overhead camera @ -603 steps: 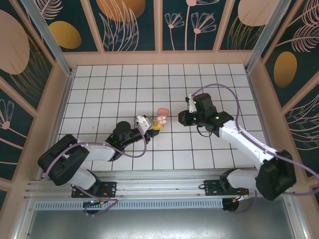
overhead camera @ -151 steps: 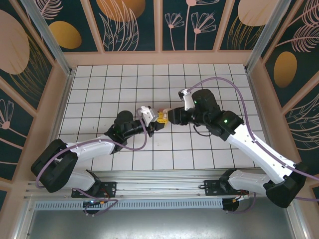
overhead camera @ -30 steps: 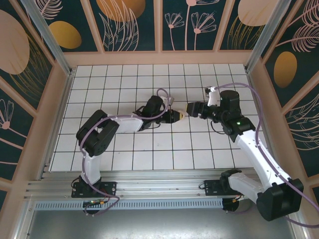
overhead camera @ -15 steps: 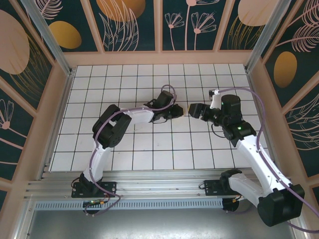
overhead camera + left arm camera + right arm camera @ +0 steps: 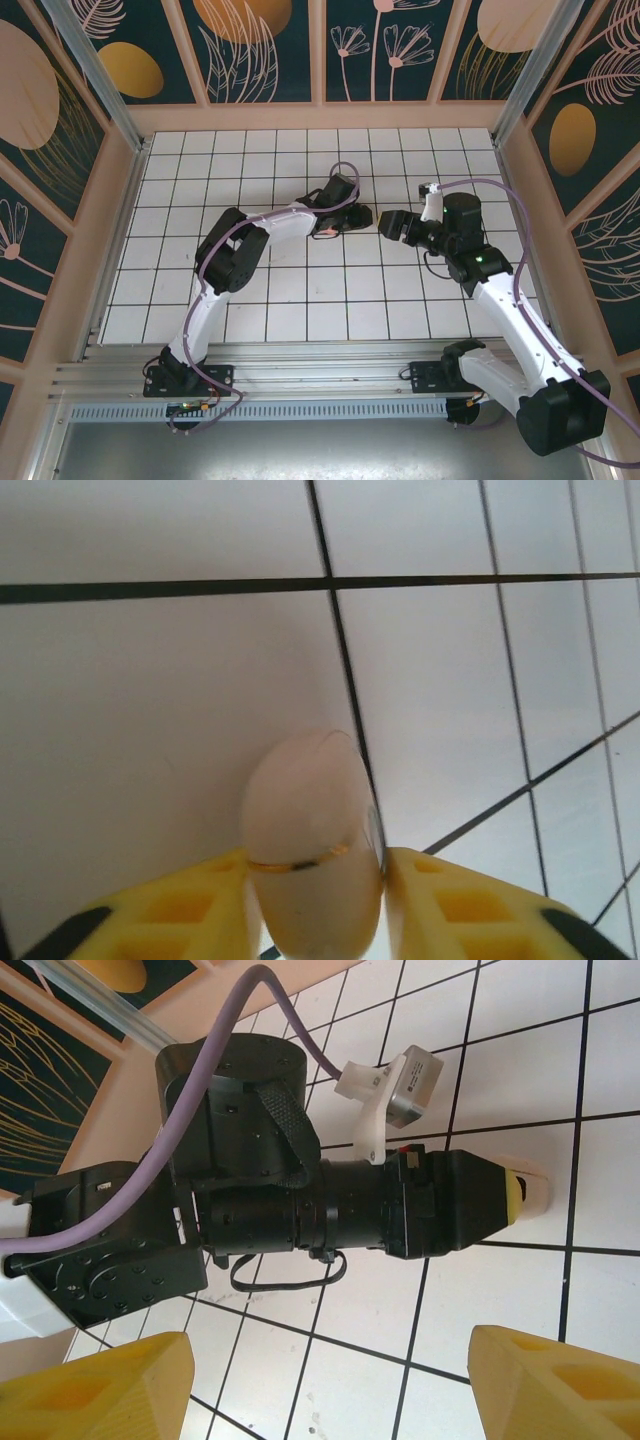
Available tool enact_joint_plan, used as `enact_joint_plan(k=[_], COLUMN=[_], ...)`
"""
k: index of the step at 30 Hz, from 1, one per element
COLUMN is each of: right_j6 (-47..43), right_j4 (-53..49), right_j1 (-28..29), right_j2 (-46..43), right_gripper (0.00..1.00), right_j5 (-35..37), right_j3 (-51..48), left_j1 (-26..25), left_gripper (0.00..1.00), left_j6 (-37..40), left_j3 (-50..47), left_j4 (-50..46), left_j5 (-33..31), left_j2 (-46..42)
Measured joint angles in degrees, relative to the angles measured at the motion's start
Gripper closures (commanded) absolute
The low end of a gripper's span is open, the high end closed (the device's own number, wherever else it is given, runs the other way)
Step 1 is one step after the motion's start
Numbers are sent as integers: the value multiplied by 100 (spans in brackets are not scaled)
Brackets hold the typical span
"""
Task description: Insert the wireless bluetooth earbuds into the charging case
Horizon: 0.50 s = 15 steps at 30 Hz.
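Shifted: left arm, now stretched farther forward. Charging case [image 5: 310, 810], lid closed, sits between left gripper [image 5: 315, 865] jaws; grip undeterminable. Right gripper [image 5: 330, 1380] jaws wide, empty. Step: probably release; next, withdraw without tipping.

Robot lab cell, decorated panel walls [image 5: 260, 50]

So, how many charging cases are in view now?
1. The charging case lies closed on the white tiles, between the fingers of the left gripper. Another could be hidden under the arms.
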Motion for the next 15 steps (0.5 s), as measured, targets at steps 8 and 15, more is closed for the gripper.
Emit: enact_joint_plan(k=[8, 15], right_j6=[-20, -184], right_j4=[-15, 4], right_j1=[0, 0], right_j2=[-66, -155], right_gripper=[26, 24], right_j5=[175, 514], right_j3=[0, -37], left_j1=[33, 50], left_gripper=[49, 47], left_j6=[326, 610], left_j3=[181, 188], left_j4=[-566, -981], left_j5=[-348, -763], left_j2=[-13, -457])
